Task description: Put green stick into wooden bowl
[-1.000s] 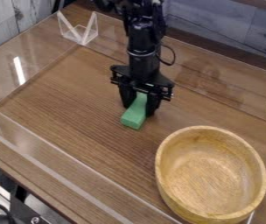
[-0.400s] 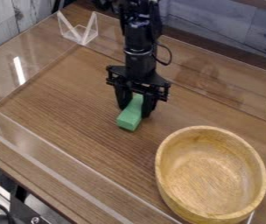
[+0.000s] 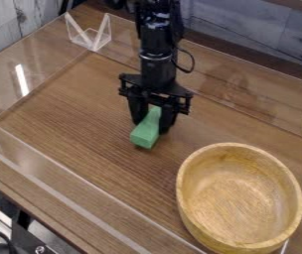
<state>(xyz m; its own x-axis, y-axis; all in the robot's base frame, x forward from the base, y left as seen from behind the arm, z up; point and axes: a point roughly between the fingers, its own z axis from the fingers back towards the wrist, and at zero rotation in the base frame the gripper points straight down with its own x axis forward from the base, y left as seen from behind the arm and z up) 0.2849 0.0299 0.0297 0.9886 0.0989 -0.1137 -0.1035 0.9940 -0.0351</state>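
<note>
- I see the black end effector (image 3: 154,117) pointing straight down from the dark arm (image 3: 158,40), its two fingers drawn in narrow against the sides of the small flat bright green stick (image 3: 147,130), so it is clamped on that bar.
- The green stick sits tilted between the fingers, its upper end hidden between them and its lower end at or just above the dark brown wood-grain surface (image 3: 75,119); I cannot tell whether it touches.
- The stick is near the middle of the surface, up and to the left of the large round light tan wooden bowl (image 3: 240,195) and apart from its rim.
- Between the stick and the bowl's near rim I see a strip of bare wood grain with nothing lying on it.
- Clear acrylic walls (image 3: 35,60) run along the left and front edges of the surface, and the left half of the surface is open board.
- A small clear angled stand (image 3: 88,34) sits at the far left corner, well apart from the end effector.
- The wooden bowl sits at the lower right, close to the front and right edges, and its inside shows only pale grain; nothing lies in it.
</note>
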